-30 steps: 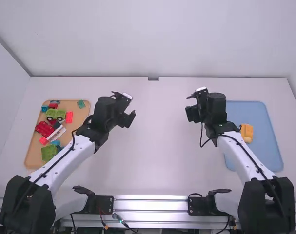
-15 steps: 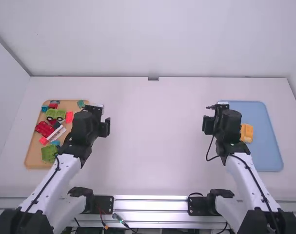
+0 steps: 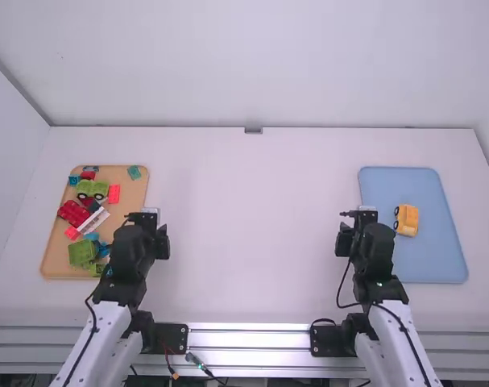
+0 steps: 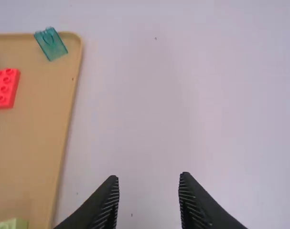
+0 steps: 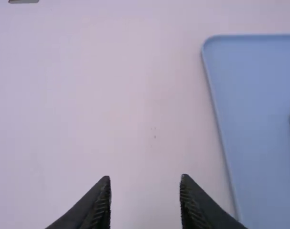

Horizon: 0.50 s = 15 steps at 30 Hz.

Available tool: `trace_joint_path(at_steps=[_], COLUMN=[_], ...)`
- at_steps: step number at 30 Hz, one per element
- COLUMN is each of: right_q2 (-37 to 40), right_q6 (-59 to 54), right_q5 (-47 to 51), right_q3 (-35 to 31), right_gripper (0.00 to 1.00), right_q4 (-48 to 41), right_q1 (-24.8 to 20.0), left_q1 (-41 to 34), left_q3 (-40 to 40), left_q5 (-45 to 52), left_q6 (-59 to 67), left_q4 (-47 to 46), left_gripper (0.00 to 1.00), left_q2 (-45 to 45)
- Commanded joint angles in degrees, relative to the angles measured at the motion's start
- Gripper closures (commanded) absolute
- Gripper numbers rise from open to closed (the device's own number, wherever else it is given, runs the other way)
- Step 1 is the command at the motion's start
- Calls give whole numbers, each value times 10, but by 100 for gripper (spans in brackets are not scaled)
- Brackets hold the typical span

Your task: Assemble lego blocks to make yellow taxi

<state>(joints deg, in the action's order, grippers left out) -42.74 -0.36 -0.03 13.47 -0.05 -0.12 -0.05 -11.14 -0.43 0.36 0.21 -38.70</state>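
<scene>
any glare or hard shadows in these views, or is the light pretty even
High view: bright glare streaks along the metal rail, no hard shadow beside the yellow car; left wrist view: soft, fairly even light on the table; right wrist view: likewise soft, no glare spot on the blue tray.

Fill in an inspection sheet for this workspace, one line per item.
Surface: white table, a few small dark specks
Spills: nothing seen
Job's things: yellow wheeled vehicle on the blue tray
Clutter: red, green and teal pieces mixed on the tan tray
Tools: left tool and right tool both open, holding nothing
Cables: black cable along each arm; orange-tipped wire by the metal rails
Surroundings: pale walls behind and at the sides
</scene>
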Motion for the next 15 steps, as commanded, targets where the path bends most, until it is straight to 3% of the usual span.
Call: trace_joint_path(at_steps=[1,8,15], right_q2=[36,124,205], right_q6=[4,4,4], right_q5=[0,0,0], right_q3=[-38,-126,-135], right_gripper=[70,85,99], right_q4=[1,1,1], right_q1=[1,1,1], left_q1=[1,1,1], left_q3=[36,111,111], left_q5=[4,4,4], left_q6=[-4,-4,-4], left_q4=[-2,-2,-2], left_gripper=[71,86,99], left_q2=[37,122,199])
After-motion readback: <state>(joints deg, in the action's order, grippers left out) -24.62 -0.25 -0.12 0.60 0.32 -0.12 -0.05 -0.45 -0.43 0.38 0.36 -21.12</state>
